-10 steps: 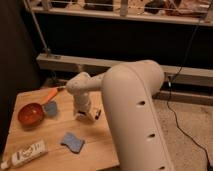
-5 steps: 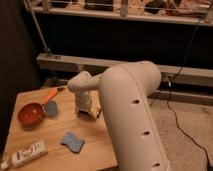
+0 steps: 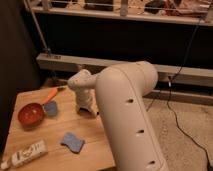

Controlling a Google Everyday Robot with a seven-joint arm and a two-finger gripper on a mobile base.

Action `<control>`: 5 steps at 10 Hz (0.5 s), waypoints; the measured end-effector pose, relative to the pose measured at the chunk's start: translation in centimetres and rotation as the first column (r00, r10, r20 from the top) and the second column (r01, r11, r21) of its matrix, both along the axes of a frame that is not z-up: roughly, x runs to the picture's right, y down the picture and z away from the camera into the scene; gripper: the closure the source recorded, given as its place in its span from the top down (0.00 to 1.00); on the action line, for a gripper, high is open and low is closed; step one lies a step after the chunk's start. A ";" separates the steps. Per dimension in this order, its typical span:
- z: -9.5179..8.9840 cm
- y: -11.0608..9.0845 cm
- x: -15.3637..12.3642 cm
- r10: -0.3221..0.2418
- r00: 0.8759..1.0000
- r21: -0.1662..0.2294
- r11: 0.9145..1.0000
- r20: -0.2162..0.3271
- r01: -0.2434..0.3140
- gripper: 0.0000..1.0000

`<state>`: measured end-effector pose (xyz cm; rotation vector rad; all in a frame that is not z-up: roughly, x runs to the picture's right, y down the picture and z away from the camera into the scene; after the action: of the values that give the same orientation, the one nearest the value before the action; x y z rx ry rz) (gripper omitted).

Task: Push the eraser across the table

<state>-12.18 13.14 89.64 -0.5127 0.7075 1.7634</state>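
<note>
Wooden table (image 3: 46, 131): one bowl (image 3: 31, 114), one blue sponge (image 3: 73, 142), one tube (image 3: 27, 153). Gripper (image 3: 86, 106) low mid-table, grip unreadable; eraser axis hidden.

Table (image 3: 55, 129): pale jointed wood planks, matt. Arm (image 3: 131, 117): smooth white plastic shell with a faint sheen. Its gripper (image 3: 87, 106), in the same finish, sits low over the table's right side. Bowl (image 3: 31, 114): orange-red, slightly glossy. Sponge (image 3: 73, 142): blue, matt, rough-looking. Tube (image 3: 27, 154): white, smooth plastic.
</note>
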 end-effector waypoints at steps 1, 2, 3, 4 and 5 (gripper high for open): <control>0.2 -0.4 0.2 0.001 1.000 0.005 1.000 -0.006 -0.001 0.74; 0.3 -0.7 0.4 0.002 1.000 0.008 1.000 -0.011 -0.002 0.74; 0.5 -1.1 0.6 -0.002 1.000 0.012 1.000 -0.010 0.002 0.74; 0.7 -1.5 0.8 -0.005 1.000 0.015 1.000 -0.005 0.005 0.74; 0.9 -1.7 0.9 -0.006 1.000 0.015 1.000 -0.002 0.006 0.74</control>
<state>-11.27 11.47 90.51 -0.4983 0.6962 1.7630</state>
